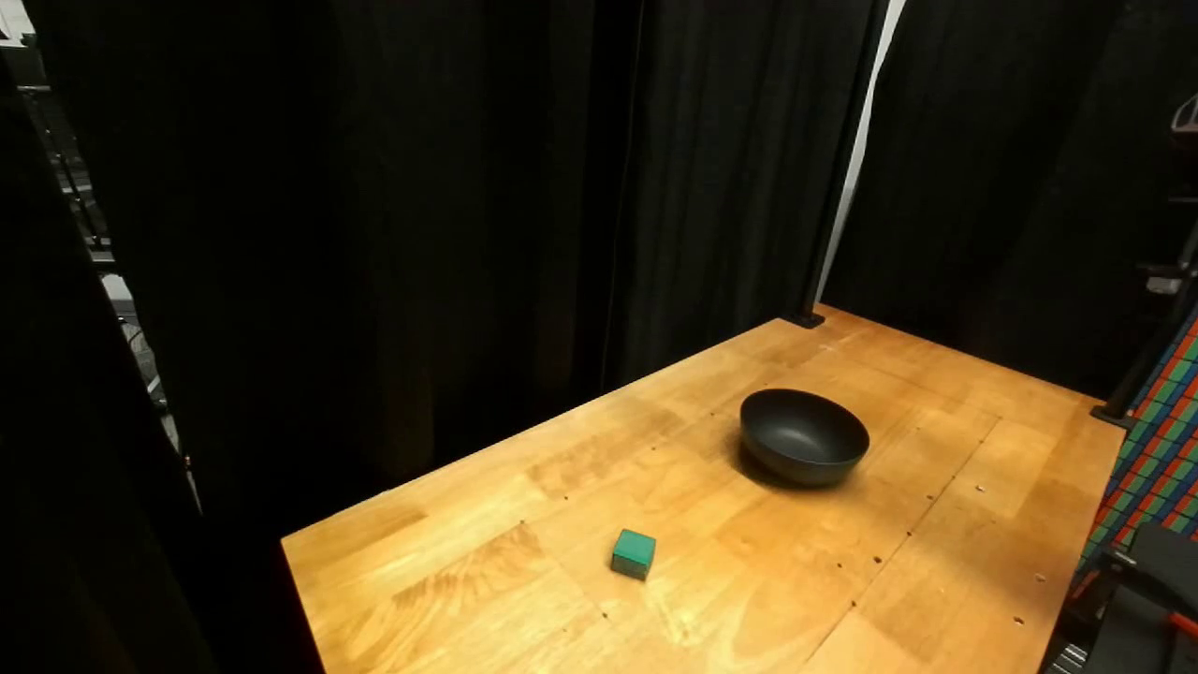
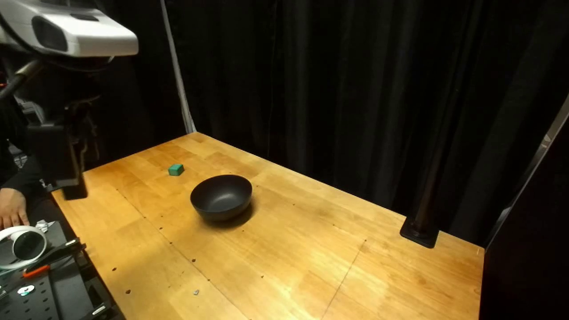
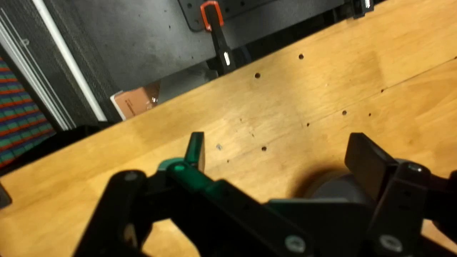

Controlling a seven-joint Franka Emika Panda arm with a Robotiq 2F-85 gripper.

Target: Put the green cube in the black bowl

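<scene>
Curtains (image 1: 468, 234), black and loosely folded, hang behind the counter (image 1: 440, 552), whose top is honey-coloured wood pieced together from blocks of lighter and darker grain. Thin seams run across it, and small dark holes (image 2: 194, 260) are dotted along them and near the edge. Light pools in paler patches on the wood. At the counter's edge a slim black post (image 1: 838, 178) rises from a flat foot (image 1: 803, 320), with a pale strip (image 1: 858, 154) showing beside it between the curtains. Beyond the end, in an exterior view, lies carpet (image 1: 1156, 449) patterned in red, green and blue. A black side table (image 3: 107, 50) runs alongside the counter; near it, in an exterior view, are a person's hand (image 2: 13, 206) and a white ring-shaped device (image 2: 29, 246).

The green cube (image 1: 634, 553) sits directly on the wood in both exterior views, apart from the black bowl (image 1: 805, 438), which stands upright with its mouth up and a soft shadow beside it. A white arm (image 2: 89, 38) shows at the upper left of an exterior view, the dark gripper (image 3: 280, 153) blurred beneath it; in the wrist view its fingers (image 3: 367, 162) are spread wide, counter showing between them.
</scene>
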